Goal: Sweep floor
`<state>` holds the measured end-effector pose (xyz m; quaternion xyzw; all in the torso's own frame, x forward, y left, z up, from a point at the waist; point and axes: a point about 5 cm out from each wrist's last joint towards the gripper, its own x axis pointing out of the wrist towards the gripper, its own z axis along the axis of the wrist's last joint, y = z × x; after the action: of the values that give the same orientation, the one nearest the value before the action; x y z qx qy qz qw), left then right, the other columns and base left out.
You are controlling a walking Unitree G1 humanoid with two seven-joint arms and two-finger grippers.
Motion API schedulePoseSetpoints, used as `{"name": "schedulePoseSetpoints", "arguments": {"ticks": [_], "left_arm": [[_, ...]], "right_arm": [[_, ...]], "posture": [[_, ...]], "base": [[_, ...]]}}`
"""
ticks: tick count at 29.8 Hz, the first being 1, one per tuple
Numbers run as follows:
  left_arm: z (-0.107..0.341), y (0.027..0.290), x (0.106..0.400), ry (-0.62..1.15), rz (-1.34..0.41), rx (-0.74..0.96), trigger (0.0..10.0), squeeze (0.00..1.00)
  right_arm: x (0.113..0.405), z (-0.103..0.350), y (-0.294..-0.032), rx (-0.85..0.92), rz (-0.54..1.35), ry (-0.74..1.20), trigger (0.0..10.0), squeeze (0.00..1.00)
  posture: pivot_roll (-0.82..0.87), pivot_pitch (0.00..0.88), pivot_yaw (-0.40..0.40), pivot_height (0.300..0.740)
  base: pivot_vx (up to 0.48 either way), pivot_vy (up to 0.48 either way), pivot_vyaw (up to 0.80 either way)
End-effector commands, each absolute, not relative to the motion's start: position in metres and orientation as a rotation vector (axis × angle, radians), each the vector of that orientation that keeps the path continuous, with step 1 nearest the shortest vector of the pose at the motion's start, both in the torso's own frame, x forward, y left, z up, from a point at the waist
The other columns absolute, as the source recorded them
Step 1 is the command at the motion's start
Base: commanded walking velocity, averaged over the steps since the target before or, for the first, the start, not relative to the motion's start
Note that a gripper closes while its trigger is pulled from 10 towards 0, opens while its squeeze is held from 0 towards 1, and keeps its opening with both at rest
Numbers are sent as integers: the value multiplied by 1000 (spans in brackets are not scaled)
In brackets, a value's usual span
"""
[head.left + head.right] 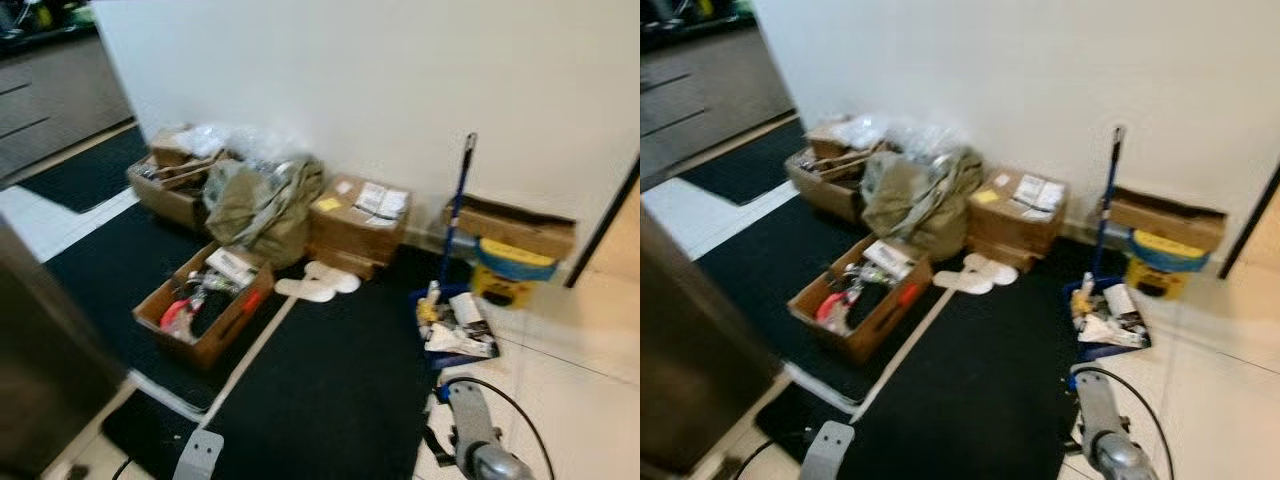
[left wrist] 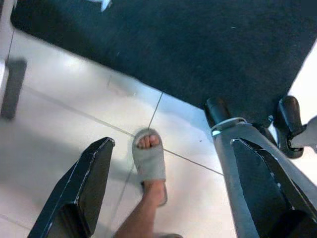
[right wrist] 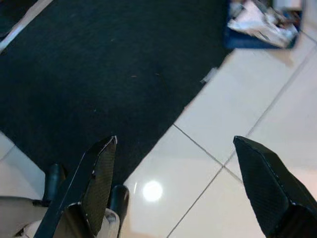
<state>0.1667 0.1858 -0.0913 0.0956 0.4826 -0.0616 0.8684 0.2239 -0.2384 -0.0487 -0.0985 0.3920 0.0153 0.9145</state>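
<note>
A blue dustpan [image 1: 455, 340] full of paper scraps stands on the floor by the wall, its long blue handle [image 1: 458, 215] upright. The same dustpan [image 3: 262, 22] shows far ahead in the right wrist view. My right gripper [image 3: 174, 141] hangs open over the seam between black mat [image 3: 99, 74] and white tile, holding nothing. My left gripper [image 2: 172, 144] is open too, high over pale tile beside the mat's edge [image 2: 173, 44]. Both silver forearms, left [image 1: 198, 455] and right [image 1: 478, 440], show at the lower edge of the head views.
A person's foot in a grey slipper [image 2: 148, 161] stands on the tile under my left gripper. Open cardboard boxes [image 1: 205, 300], a closed box [image 1: 358, 225], an olive bag [image 1: 262, 205] and white slippers [image 1: 318, 282] line the wall. A yellow and blue object [image 1: 510, 270] sits right of the dustpan.
</note>
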Motion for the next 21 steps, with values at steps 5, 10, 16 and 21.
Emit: {"name": "schedulePoseSetpoints", "arguments": {"ticks": [5, 10, 16, 21], "left_arm": [[-94, 191, 160, 1038, -121, 208, 10000, 0], [-94, 190, 160, 1039, -121, 203, 10000, 0], [-95, 190, 158, 1045, -120, 200, 10000, 0], [-95, 190, 157, 1048, -117, 196, 10000, 0]], "right_arm": [[235, -44, -226, -211, 96, 757, 10000, 0], [238, -42, -224, -185, 82, 737, 10000, 0], [237, -43, -224, -205, 62, 748, 10000, 0], [235, -44, -225, -216, 62, 759, 10000, 0]], "posture": [[-107, 0, 70, 740], [-107, 0, 70, 740], [-108, 0, 70, 740], [-109, 0, 68, 740]], "base": [[0, -288, 763], [0, 0, 729], [0, -80, 99], [0, -96, 0]]}}
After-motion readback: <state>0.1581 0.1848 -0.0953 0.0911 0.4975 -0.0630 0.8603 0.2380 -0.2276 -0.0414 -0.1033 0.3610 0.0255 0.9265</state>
